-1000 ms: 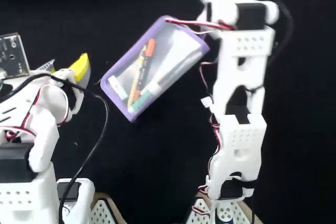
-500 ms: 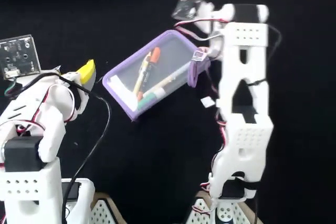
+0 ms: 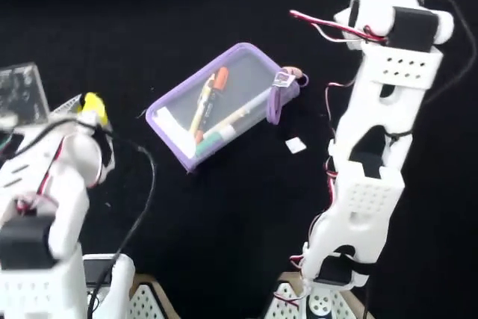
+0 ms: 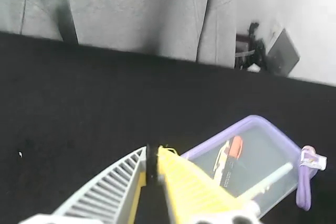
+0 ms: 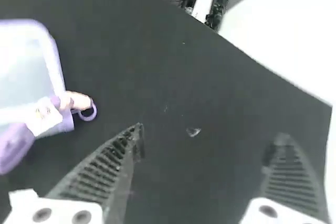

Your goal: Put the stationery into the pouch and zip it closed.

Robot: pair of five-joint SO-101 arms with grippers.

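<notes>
Right hand (image 5: 210,134) spread wide, empty, left hand (image 4: 152,150) closed, empty, partly hiding pouch (image 4: 257,145).

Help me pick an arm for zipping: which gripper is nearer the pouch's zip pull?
Right. The right gripper, open, hangs well beyond the zip pull; the left gripper is off past the opposite end of the pouch.

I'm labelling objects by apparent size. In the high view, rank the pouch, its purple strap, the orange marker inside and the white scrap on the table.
1. pouch, largest
2. orange marker and purple strap, too alike to rank
3. white scrap, smallest
</notes>
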